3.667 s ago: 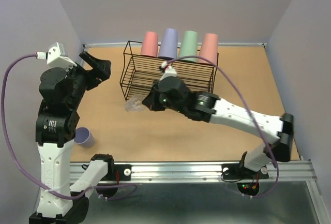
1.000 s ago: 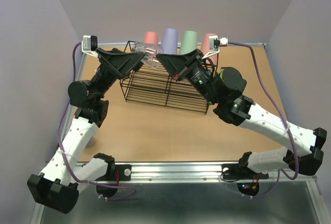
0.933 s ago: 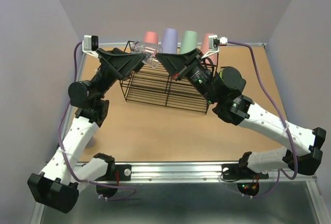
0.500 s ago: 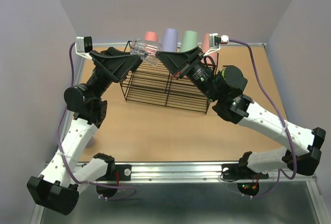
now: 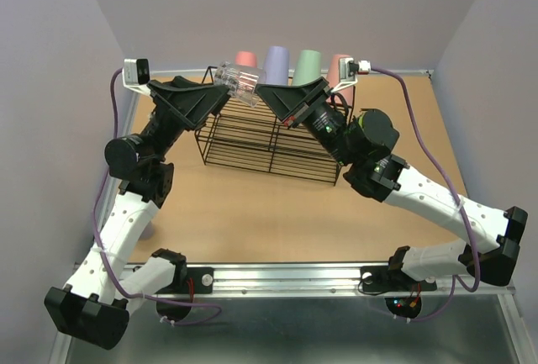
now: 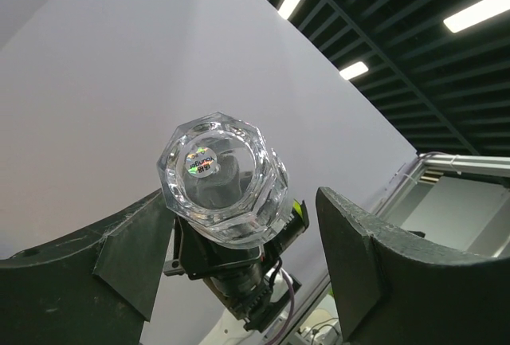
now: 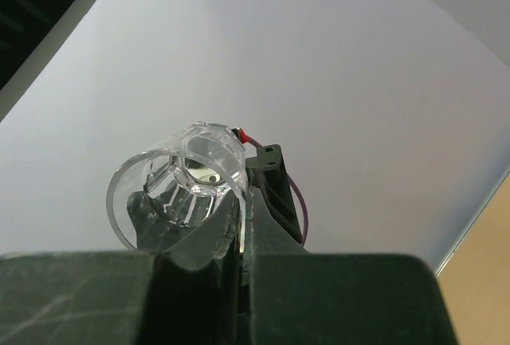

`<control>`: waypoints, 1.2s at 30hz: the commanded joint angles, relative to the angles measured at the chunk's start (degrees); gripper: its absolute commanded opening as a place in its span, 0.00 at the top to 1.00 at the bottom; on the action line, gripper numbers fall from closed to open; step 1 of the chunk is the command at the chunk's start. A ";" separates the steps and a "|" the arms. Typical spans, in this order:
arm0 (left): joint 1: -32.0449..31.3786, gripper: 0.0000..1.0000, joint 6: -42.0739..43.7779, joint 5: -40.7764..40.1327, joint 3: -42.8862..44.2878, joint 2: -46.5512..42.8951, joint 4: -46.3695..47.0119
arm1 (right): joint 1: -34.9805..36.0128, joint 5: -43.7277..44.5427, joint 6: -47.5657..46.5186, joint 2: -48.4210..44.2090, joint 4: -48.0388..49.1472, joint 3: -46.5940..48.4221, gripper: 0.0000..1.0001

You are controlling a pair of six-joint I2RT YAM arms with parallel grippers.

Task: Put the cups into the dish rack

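From above, we see both arms raised and meeting over the dish rack (image 5: 269, 133), which stands on the brown table (image 5: 252, 221) towards its far side. Between the two arms the clear cup (image 5: 238, 83) hangs in the air above the rack's far left corner, lying on its side. The right gripper (image 5: 259, 92) comes in from the right and pinches the cup at its rim, while the left gripper (image 5: 224, 88) reaches in from the left around the cup's base. Along the rack's far edge we count a row of four tumblers with their narrow ends up: a pink cup (image 5: 245, 58), a lavender cup (image 5: 276, 59), a green cup (image 5: 307, 61) and a second pink cup (image 5: 338, 65), partly hidden by the right arm. In the left wrist view we look straight at the faceted base of the clear cup (image 6: 223, 174), which sits between the spread fingers (image 6: 127, 249). The left one is at the cup's edge and the right one stands clear of it with a gap, so nothing is clamped. In the right wrist view the fingers (image 7: 231, 237) are pressed together on the cup's wall at the rim. The cup (image 7: 187, 182) points away from us against the grey wall (image 7: 335, 66).
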 commanded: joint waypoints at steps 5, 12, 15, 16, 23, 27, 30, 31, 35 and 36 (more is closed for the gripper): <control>1.17 0.19 3.58 -1.71 2.28 -2.10 -1.16 | -0.63 -1.06 0.62 -1.03 2.86 -1.60 0.99; 1.34 0.27 3.76 -1.54 2.54 -1.48 -1.33 | -0.63 -1.23 0.44 -1.21 2.86 -1.96 0.99; 1.34 0.32 3.76 -1.71 2.46 -1.48 -1.33 | -0.63 -1.67 0.44 -0.94 2.77 -1.78 1.00; 1.34 0.34 3.76 -1.80 2.54 -1.40 -1.33 | -0.72 -1.67 0.44 -0.85 2.77 -1.78 0.99; 1.43 0.77 4.46 -2.06 2.81 -1.57 -1.77 | -0.63 -2.11 0.09 -0.94 2.69 -2.83 0.99; 1.87 1.00 5.78 -2.41 2.72 -2.10 -4.14 | -0.63 -1.32 -0.08 -1.99 1.90 -4.15 0.99; 2.48 1.00 5.95 -2.59 1.93 -2.54 -4.76 | -0.72 -0.80 -0.35 -2.52 0.75 -4.59 0.92; 2.66 1.00 6.04 -2.76 1.76 -2.97 -5.19 | -0.63 -0.53 -0.44 -2.78 0.06 -4.68 0.88; 3.36 1.00 6.30 -2.85 1.05 -3.42 -5.81 | -0.72 0.26 -0.96 -3.58 -1.44 -4.94 0.74; 3.45 1.00 6.39 -2.77 0.79 -3.50 -5.81 | -0.63 0.43 -1.05 -3.67 -1.79 -5.03 0.72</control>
